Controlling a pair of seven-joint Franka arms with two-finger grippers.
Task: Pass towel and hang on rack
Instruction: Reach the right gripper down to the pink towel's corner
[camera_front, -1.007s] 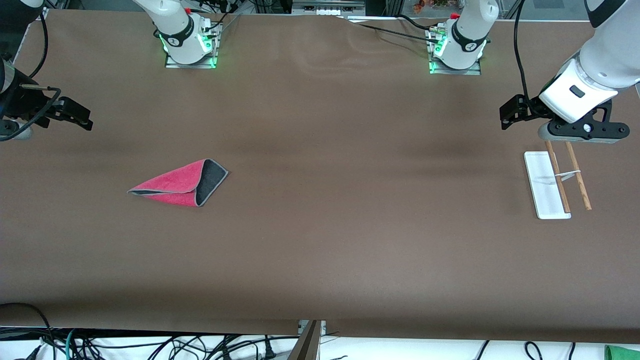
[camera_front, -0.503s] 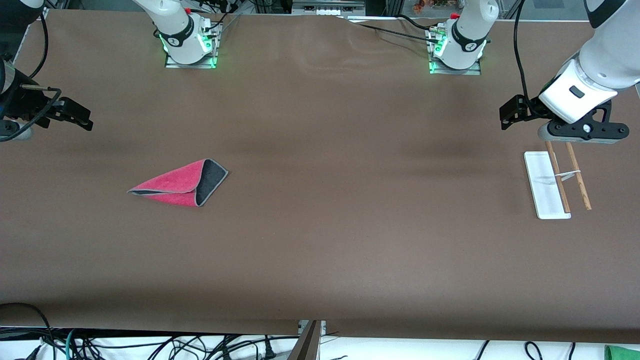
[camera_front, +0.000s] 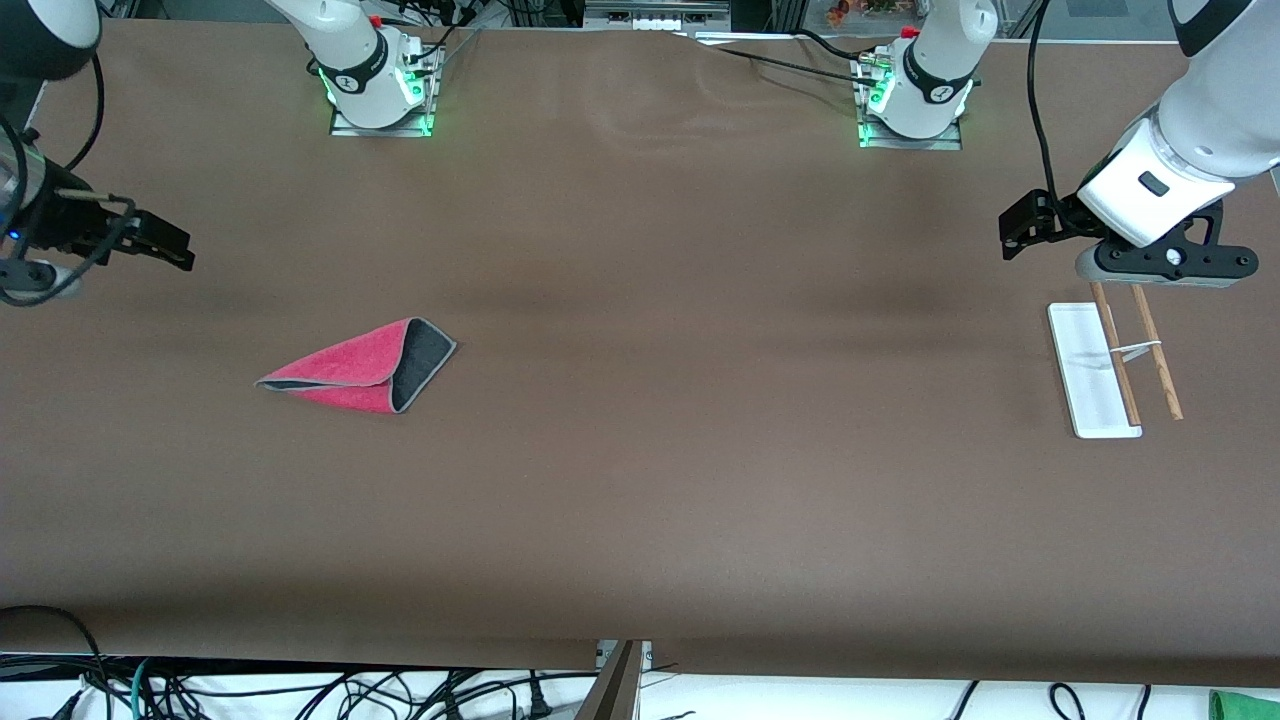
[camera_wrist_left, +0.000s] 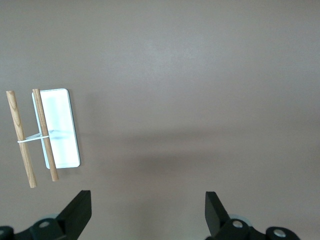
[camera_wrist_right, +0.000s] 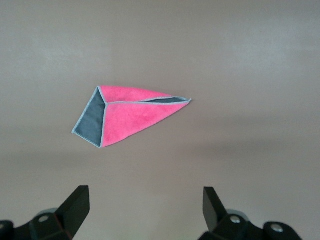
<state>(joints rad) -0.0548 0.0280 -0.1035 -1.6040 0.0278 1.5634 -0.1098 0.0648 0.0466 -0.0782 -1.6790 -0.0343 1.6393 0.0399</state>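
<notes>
A folded pink-red towel (camera_front: 362, 367) with a dark grey underside turned up at one corner lies flat on the brown table (camera_front: 640, 480), toward the right arm's end. At the left arm's end lies the rack (camera_front: 1112, 365), its white base flat, two thin wooden rods crossed by a wire. The right gripper (camera_wrist_right: 145, 212) hangs over bare table at its own end, fingers spread wide, holding nothing. The left gripper (camera_wrist_left: 147, 215) hangs above the table beside the rack, fingers also wide apart and empty.
</notes>
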